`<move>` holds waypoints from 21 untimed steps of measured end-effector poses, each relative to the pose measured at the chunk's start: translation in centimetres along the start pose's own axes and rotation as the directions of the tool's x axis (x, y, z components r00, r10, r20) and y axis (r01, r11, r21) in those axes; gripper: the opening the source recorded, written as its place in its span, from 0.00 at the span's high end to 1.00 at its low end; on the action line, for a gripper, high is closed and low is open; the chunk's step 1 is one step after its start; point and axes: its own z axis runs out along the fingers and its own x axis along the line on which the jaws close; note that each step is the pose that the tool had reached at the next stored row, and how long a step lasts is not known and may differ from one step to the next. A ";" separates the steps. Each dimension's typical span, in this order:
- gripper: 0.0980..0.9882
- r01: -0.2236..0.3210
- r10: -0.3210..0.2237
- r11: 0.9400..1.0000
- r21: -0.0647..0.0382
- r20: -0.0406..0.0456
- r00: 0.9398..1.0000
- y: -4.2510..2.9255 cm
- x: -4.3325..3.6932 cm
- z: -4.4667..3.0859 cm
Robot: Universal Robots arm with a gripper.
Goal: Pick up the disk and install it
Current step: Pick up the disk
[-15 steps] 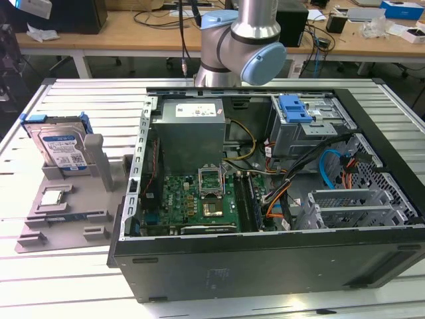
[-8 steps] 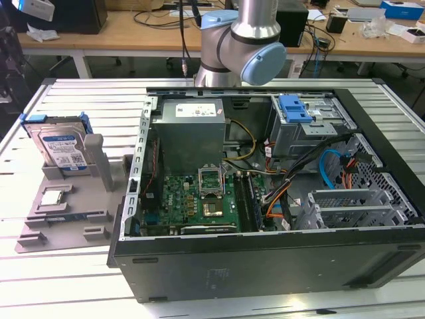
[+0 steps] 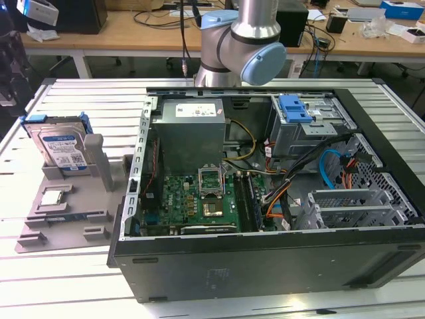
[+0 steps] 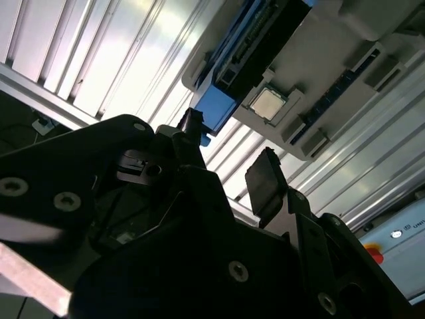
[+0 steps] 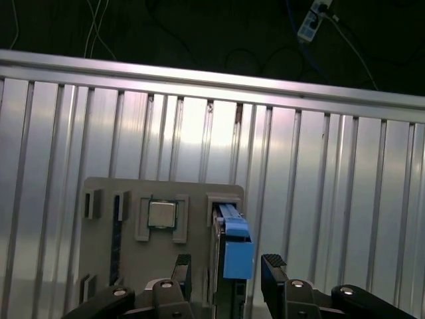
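Slatted table [image 5: 319,166] runs wide beside disk [image 5: 237,249], tool [image 5: 227,263] spread.

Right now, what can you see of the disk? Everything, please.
The disk is a flat silver drive with a white-and-blue label on its face, framed by a blue plastic bracket. It stands on edge in a slot of the grey holder, at the exterior view's left of the open computer case. Only the holder touches it; the open gripper is apart from it.

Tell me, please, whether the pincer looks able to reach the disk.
Probably yes: the open pincer is lined up with the disk, which stands upright in the grey holder with nothing over it.
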 end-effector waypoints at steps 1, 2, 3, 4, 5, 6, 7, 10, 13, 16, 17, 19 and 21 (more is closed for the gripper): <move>0.50 0.000 0.000 1.000 0.000 -0.001 1.000 -0.06 -0.02 0.13; 0.50 0.000 0.000 1.000 0.000 -0.001 1.000 -0.10 -0.03 0.21; 0.50 0.000 0.000 1.000 0.000 -0.003 1.000 -0.21 -0.06 0.48; 0.50 0.000 0.000 1.000 -0.001 -0.004 1.000 -0.28 -0.07 0.66; 0.50 -0.001 0.001 1.000 -0.001 -0.008 1.000 -0.40 -0.11 1.33; 0.50 -0.001 0.001 1.000 -0.001 -0.012 1.000 -0.50 -0.19 1.80; 0.50 -0.001 0.001 1.000 -0.001 -0.013 1.000 -0.77 -0.40 2.15; 0.50 -0.001 0.001 1.000 -0.002 -0.017 1.000 -1.41 -1.19 3.68; 0.50 -0.001 0.001 1.000 -0.002 -0.018 1.000 -1.45 -1.22 4.77; 0.50 -0.001 0.001 1.000 -0.002 -0.018 1.000 -1.49 -1.25 5.58; 0.50 -0.001 0.001 1.000 -0.002 -0.018 1.000 -1.51 -1.26 5.76; 0.50 -0.001 0.001 1.000 -0.002 -0.018 1.000 -1.64 -1.32 6.36; 0.50 -0.001 0.001 1.000 -0.002 -0.019 1.000 -1.83 -1.37 6.83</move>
